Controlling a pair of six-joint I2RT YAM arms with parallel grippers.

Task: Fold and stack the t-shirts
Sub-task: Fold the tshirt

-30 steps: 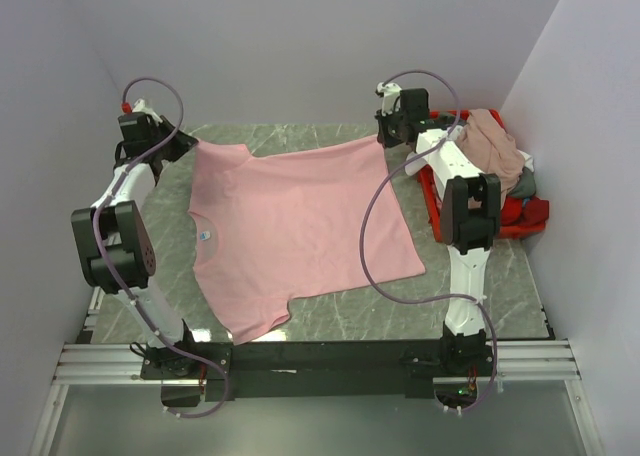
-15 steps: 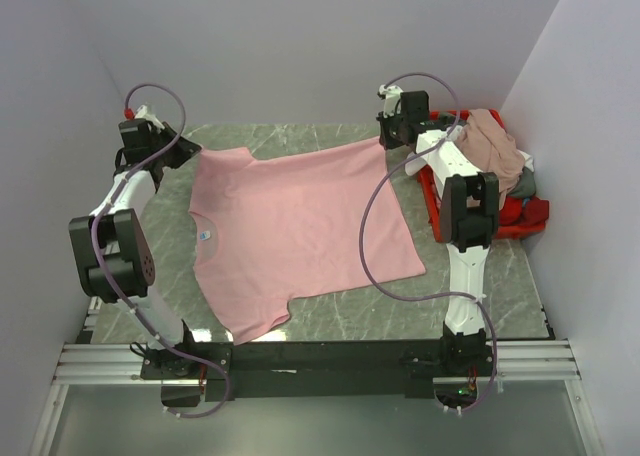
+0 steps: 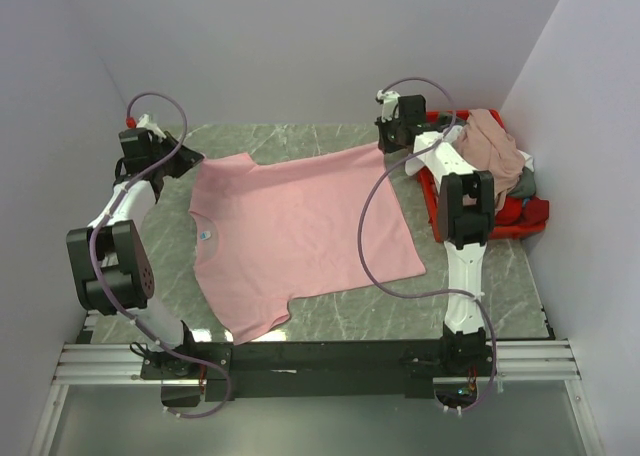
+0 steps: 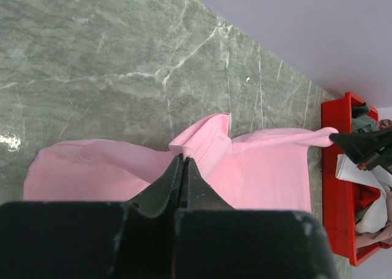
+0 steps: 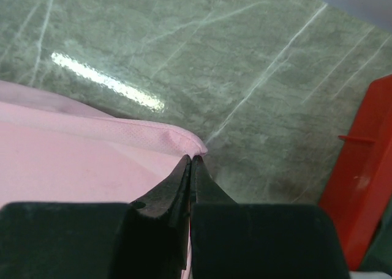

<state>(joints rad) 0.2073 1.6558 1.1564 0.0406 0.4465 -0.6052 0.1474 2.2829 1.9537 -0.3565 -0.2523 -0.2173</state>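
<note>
A plain light pink t-shirt [image 3: 300, 231] lies spread on the marble table, collar to the left. My left gripper [image 3: 190, 159] is shut on its far left sleeve [image 4: 202, 138] and holds it stretched. My right gripper [image 3: 385, 144] is shut on the shirt's far right hem corner [image 5: 184, 143]. Both corners are held above the table, the left one higher. More t-shirts, a dusty rose one [image 3: 495, 146] on top with grey [image 3: 526, 184] and red [image 3: 520, 212] under it, are heaped in the red bin [image 3: 432, 191] at the right.
The red plastic bin shows in the left wrist view [image 4: 340, 187] and at the right edge of the right wrist view [image 5: 361, 187]. Walls close in the table at the back and both sides. Bare marble [image 3: 500, 276] lies in front of the bin.
My left gripper has drawn the sleeve slightly toward the front, stretching the shirt's far edge. My right gripper has come down slightly with its corner.
</note>
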